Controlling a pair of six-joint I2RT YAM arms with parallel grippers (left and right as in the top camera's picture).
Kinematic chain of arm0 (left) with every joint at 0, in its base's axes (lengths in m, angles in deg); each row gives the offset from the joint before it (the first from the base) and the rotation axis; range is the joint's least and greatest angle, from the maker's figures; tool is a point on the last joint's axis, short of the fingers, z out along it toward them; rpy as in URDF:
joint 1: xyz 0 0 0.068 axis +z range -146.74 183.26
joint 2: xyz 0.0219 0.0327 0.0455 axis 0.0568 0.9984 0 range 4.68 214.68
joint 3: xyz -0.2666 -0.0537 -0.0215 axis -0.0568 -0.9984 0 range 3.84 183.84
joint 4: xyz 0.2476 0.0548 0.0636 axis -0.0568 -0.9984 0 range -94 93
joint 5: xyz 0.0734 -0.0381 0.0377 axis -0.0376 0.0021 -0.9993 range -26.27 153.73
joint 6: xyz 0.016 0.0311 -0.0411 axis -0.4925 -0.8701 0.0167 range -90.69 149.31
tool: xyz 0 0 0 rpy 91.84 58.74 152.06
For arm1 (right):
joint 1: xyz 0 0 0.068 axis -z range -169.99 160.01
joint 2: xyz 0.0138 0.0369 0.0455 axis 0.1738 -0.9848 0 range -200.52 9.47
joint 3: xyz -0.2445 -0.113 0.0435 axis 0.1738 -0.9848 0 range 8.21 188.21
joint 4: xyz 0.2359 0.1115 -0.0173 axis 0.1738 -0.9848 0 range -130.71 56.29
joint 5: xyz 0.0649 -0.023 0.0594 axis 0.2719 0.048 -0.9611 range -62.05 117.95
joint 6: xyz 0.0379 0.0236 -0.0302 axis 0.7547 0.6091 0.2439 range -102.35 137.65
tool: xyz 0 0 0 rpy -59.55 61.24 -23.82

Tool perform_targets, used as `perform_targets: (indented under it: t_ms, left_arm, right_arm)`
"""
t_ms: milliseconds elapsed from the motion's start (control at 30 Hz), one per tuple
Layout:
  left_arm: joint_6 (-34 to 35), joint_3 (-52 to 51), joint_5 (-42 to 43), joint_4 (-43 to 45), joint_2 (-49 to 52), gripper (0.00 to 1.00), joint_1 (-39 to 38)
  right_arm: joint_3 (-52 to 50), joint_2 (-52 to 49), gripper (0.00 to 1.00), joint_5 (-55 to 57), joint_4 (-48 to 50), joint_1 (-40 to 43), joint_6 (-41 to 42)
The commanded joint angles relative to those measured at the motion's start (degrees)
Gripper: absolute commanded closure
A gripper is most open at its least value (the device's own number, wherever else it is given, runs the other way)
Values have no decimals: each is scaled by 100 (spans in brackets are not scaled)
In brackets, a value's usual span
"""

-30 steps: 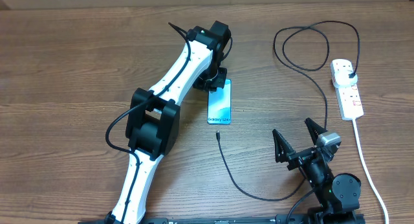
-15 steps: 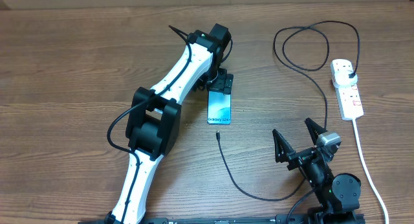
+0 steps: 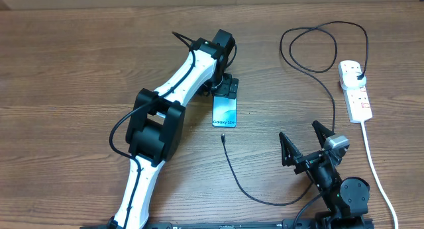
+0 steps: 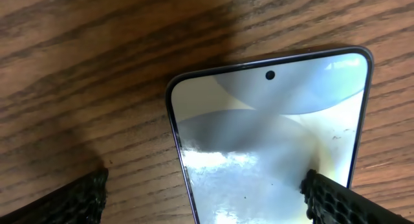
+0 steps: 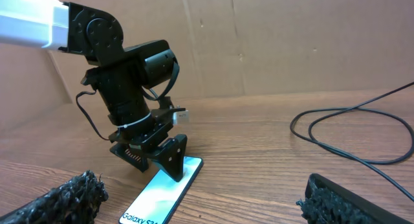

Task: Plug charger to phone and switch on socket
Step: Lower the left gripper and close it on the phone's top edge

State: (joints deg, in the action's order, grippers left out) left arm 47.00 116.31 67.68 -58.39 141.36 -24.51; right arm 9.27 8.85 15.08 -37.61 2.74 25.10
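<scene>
The phone (image 3: 225, 111) lies flat mid-table, screen up, its "Galaxy S24" text at the near end. My left gripper (image 3: 225, 89) stands open low over its far end. In the left wrist view one of its fingers (image 4: 333, 199) is over the screen of the phone (image 4: 272, 120) and the other is over bare wood. The charger's connector tip (image 3: 224, 137) lies just short of the phone's near end. Its black cable (image 3: 265, 201) curves right and loops up to the plug in the socket (image 3: 356, 91). My right gripper (image 3: 299, 130) is open and empty at the front right.
The socket's thick white cord (image 3: 372, 166) runs down the right side to the front edge. The charger's cable loop (image 3: 324, 47) lies at the back right. A cardboard wall (image 5: 272, 43) stands behind the table. The left arm (image 3: 165, 116) stretches diagonally across the middle.
My left gripper has gone from shut to open at the phone's far end and shifted slightly. The phone, the cable and the right arm have not moved.
</scene>
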Motion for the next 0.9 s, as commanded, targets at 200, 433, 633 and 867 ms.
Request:
perform_targets:
  t_ms: [200,433,633,867]
  left_arm:
    - [35,-723,-120,310,271,0,-17]
    - [35,-726,-118,319,271,0,-17]
    - [37,-732,-50,297,271,0,-50]
    - [380,-684,-332,280,271,0,-57]
  right_arm:
    - [-61,46,0,31,31,-7,-24]
    - [-61,46,0,31,31,-7,-24]
    - [-61,46,0,31,31,-7,-24]
    - [-61,46,0,31,31,-7,-24]
